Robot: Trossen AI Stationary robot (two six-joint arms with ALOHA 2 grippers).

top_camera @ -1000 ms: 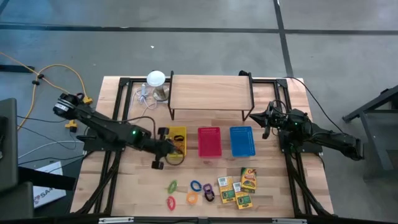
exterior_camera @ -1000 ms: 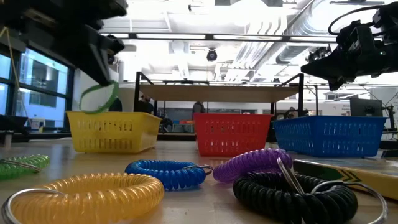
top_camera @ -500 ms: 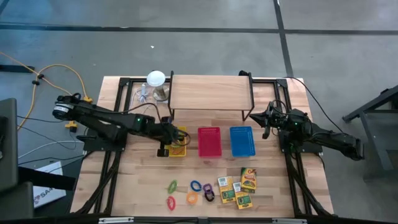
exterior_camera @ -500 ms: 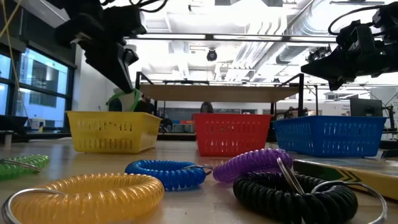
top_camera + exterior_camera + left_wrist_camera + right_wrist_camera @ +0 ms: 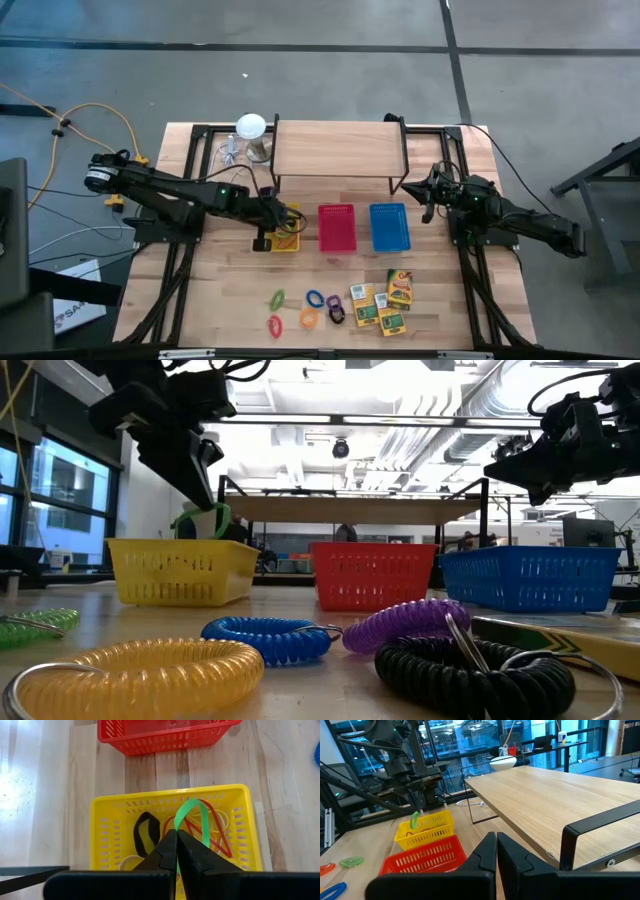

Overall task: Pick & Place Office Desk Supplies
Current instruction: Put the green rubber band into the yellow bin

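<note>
My left gripper [image 5: 176, 839] is shut on a green rubber band [image 5: 192, 812] above the yellow basket [image 5: 100, 825], which holds orange and red bands [image 5: 216, 827] and a black-and-yellow one [image 5: 145, 831]. The high view shows the gripper [image 5: 276, 214] over that basket [image 5: 287, 243]. Coiled rings [image 5: 315, 300] and small yellow-and-green boxes [image 5: 385, 300] lie on the table near its front edge. My right gripper [image 5: 428, 196] waits shut by the riser's right end, level and holding nothing [image 5: 496, 845]. My left gripper pinches one side of the green band's loop [image 5: 178, 822] between its two fingertips. The fingers slant down from the table's left. The rest of the loop [image 5: 205, 520] hangs below and beyond the fingertips over the basket's inside; whether it touches the contents I cannot tell.
A red basket [image 5: 337, 227] and a blue basket [image 5: 389, 226] stand in a row to the right of the yellow one. Behind them is a wooden riser on black legs [image 5: 338, 150], with a white round-topped object and cable [image 5: 250, 127] at its left end.
My left gripper, still shut on the green band, has swung from the yellow basket's near left corner toward the table's far and right side, ending over the basket. The band came along with it. Over the last half second it has kept still.
</note>
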